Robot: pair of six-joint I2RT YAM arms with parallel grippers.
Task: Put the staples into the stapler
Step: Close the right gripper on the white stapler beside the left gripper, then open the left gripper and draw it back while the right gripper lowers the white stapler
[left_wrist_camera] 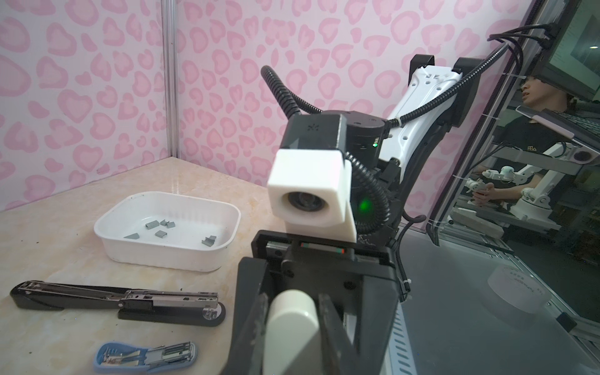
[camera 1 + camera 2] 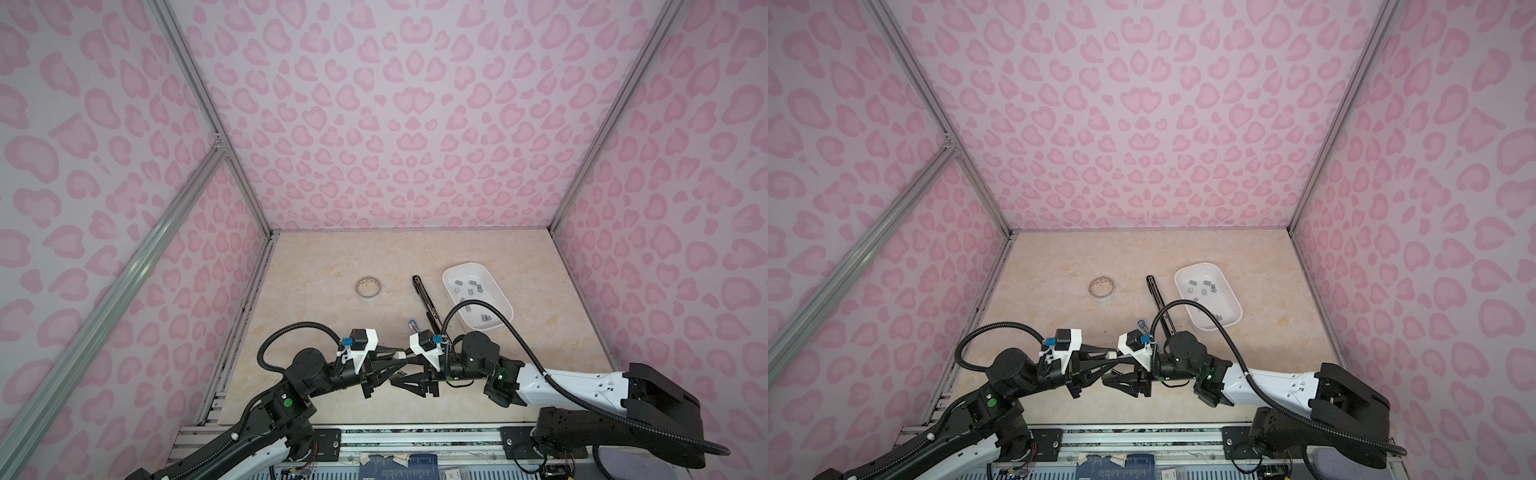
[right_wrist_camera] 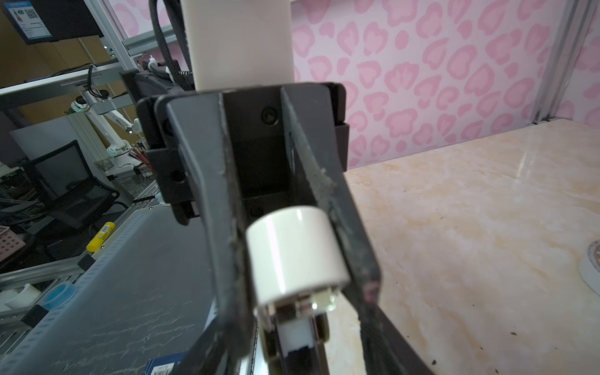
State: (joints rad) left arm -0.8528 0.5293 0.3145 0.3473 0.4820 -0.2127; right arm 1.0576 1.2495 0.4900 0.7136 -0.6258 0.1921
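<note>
Staples (image 1: 160,233), sm grey strips, scattered in wht tray (image 1: 162,258)

Walls (image 2: 395,124): pale lilac w/ pink leopard-spot print. Bench (image 2: 332,257): beige marble veining. Tray (image 2: 503,306): white. Staples (image 2: 470,286): grey. Long stapler (image 1: 97,296): blk. Short stapler (image 1: 146,355): blue. Third stapler (image 1: 292,324): cream. Arms (image 2: 573,380): blk/wht.

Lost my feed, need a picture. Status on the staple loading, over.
Left gripper shut on white stapler. Right gripper open, jaws astride same stapler. Staples loose in white tray. Black stapler lies open beside tray.
</note>
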